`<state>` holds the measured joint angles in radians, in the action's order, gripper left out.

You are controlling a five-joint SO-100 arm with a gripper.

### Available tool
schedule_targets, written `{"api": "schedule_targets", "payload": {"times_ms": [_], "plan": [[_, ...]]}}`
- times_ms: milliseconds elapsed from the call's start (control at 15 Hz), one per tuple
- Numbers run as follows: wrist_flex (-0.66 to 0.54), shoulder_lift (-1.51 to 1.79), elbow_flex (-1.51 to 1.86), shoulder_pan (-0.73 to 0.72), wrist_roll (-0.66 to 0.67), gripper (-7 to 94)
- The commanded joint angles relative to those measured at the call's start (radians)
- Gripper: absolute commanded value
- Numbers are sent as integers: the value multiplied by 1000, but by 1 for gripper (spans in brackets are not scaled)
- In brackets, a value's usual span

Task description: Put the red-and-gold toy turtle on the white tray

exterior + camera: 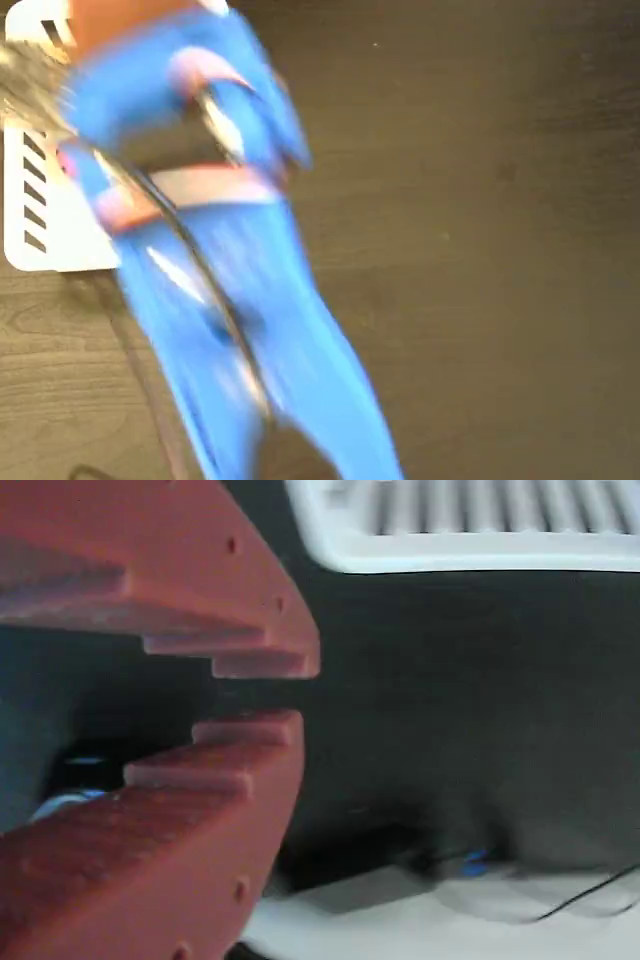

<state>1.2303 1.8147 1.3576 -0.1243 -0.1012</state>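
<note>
Fixed view: heavy motion blur. The blue arm [240,300] filled the left half of the frame, running from the bottom edge up to the top left corner, with a black cable along it. Its upper end sat over the white tray [40,215], which lay at the left edge on the dark wooden table [480,250]; only the tray's left strip with black slanted slots was visible, the rest hidden behind the arm. The gripper itself was too smeared to pick out here. The red-and-gold toy turtle could not be found in this view, either hidden or lost in blur.

Wrist view: the gripper [262,695] took up the left side, two red stepped fingers [150,570] one above the other. Their tips stood nearly together, a thin gap between them, and nothing was held there. The tray's slotted edge [470,530] showed across the top right, well apart from the fingertips, dark table between. A blurred pale surface [450,920] and thin wires lay along the bottom. No turtle showed in this view either.
</note>
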Motion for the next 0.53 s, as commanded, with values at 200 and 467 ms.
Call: {"api": "schedule_targets", "payload": {"times_ms": [200,467], "plan": [[-416,584,905,107,92,0],[-313,930,1246,106,44,0]]}}
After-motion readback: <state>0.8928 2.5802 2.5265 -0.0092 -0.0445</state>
